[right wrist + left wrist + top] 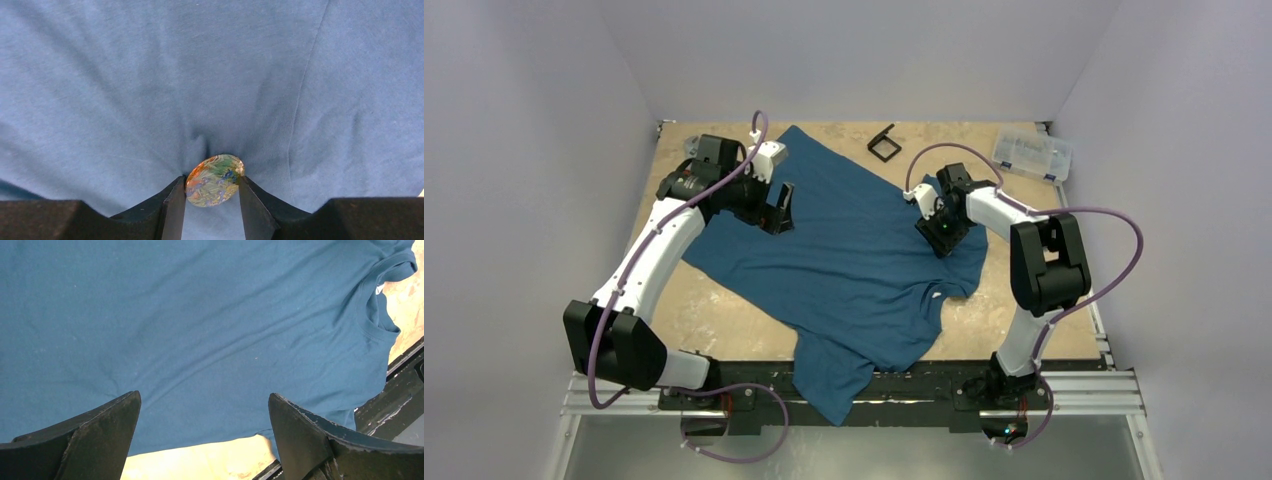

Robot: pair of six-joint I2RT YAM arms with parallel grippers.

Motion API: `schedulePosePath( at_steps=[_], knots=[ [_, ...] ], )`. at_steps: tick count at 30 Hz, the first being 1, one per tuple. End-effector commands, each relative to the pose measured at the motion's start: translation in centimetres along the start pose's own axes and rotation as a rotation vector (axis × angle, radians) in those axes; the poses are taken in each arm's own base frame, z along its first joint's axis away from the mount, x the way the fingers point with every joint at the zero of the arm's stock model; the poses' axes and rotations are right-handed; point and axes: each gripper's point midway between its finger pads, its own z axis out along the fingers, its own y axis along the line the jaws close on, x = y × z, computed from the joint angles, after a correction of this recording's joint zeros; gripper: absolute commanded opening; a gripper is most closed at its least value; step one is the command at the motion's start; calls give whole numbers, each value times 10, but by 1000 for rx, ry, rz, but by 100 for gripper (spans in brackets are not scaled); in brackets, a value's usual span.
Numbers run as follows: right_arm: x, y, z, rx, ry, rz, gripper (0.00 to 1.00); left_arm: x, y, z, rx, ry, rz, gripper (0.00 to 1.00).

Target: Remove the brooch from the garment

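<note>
The garment (854,265) is a dark teal T-shirt spread flat across the table; it also fills the left wrist view (200,330) and the right wrist view (150,75). The brooch (215,180) is a small round disc with a many-coloured floral face, tilted on edge. My right gripper (211,182) is shut on it, one finger on each side, low over the shirt's right part (942,232). The cloth puckers where it meets the brooch. In the top view the brooch is hidden under that gripper. My left gripper (779,210) is open and empty above the shirt's far left part (204,396).
A small black square frame (884,145) lies on the wooden table (724,310) beyond the shirt. A clear plastic compartment box (1031,155) sits at the far right corner. The shirt's collar with its white label (380,288) faces the near edge; one sleeve (834,385) hangs over it.
</note>
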Motion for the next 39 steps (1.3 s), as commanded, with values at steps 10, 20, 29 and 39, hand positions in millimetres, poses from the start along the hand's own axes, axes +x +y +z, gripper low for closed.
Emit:
schedulePosePath(
  at_steps=[10,20,29,39],
  knots=[
    [-16,31,-37,-176,-60,10,42,-35,-18,1,104,-205,161,100],
    [-21,-10,-44,21,-89,105,43,-29,-16,2,87,-207,171,100],
    [-12,-14,-37,79,-71,182,48,-27,-12,4,57,-198,145,100],
    [-6,-12,-23,81,-65,161,58,-23,-12,9,61,-185,105,100]
  ],
)
